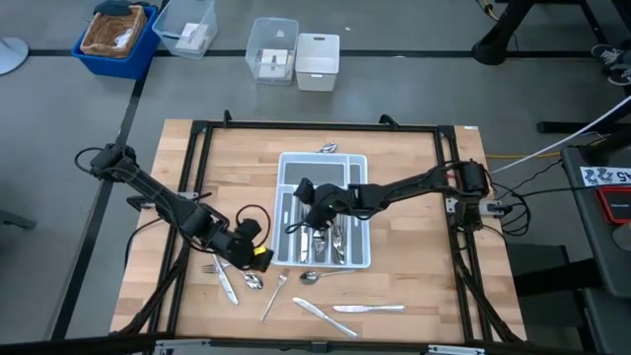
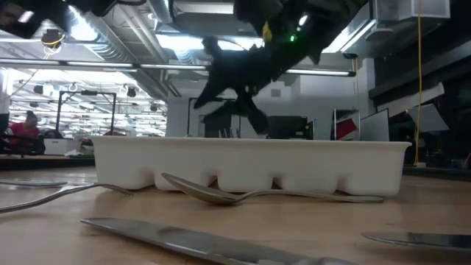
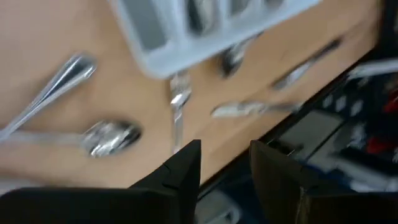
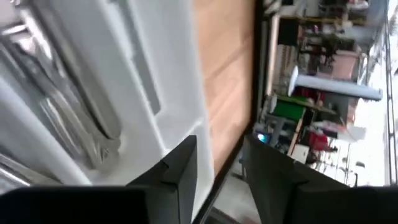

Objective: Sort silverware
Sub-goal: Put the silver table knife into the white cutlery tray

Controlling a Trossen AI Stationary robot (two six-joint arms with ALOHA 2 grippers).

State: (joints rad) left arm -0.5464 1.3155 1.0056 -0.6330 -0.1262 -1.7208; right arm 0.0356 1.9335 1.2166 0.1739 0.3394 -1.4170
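Note:
The white divided tray (image 1: 361, 258) sits mid-table with several silver pieces in its slots (image 1: 330, 240). Loose silverware lies on the wood near the tray's near edge: two forks (image 1: 274, 294), spoons (image 1: 253, 281) (image 1: 314, 276) and three knives (image 1: 323, 314) (image 1: 370, 309). One more piece (image 1: 327, 148) lies beyond the far edge. My left gripper (image 1: 258, 256) hovers by the tray's near-left corner, open and empty (image 3: 225, 162), above a fork (image 3: 178, 109) and a spoon (image 3: 112, 137). My right gripper (image 1: 304, 192) is over the tray's left slots, open and empty (image 4: 219, 155).
A black frame (image 1: 197, 128) borders the wooden table. Off the table's far side stand a blue bin with a basket (image 1: 116, 35) and clear and white boxes (image 1: 296, 54). In the low view a spoon (image 2: 221, 193) and a knife (image 2: 184, 239) lie before the tray wall (image 2: 250, 165).

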